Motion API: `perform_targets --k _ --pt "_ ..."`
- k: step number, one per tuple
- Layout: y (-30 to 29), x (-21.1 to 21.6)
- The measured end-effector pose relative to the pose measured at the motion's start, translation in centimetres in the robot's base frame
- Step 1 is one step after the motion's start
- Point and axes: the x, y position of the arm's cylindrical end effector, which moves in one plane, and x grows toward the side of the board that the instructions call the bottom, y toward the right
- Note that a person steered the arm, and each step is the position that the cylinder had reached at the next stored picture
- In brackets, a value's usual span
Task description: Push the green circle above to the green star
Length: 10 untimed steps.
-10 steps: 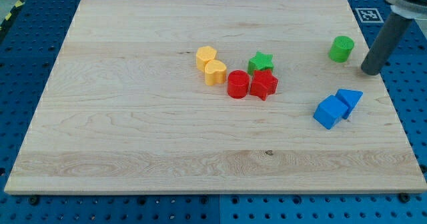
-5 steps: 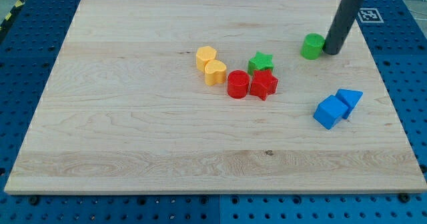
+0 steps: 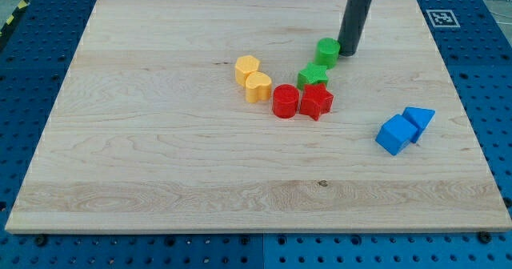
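The green circle (image 3: 326, 52) stands on the wooden board (image 3: 160, 141), just above and slightly right of the green star (image 3: 313, 75), close to it or touching it. My tip (image 3: 348, 54) is right against the circle's right side. The rod rises from there to the view's top edge. The green star sits directly above the red star (image 3: 317, 101).
A red circle (image 3: 286, 101) touches the red star's left side. Two yellow blocks (image 3: 253, 78) lie left of it. Two blue blocks, a cube (image 3: 396, 134) and a triangle (image 3: 418, 118), lie at the right. A marker tag (image 3: 445, 18) is at the top right.
My tip has swept left from the board's right edge, pushing the green circle leftward across the upper board until it arrived just above the green star. The other blocks have not moved.
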Motion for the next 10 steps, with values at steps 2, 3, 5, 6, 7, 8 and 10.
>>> perform_targets --k 2,3,5,6,7,8,10 --pt "-1.3 2.0" --pt "-1.3 2.7" --pt "-1.3 -4.4" --pt "-2.9 -3.9" --pt "-3.3 -3.1" --pt "-3.3 -0.7" --pt "-3.3 1.6"
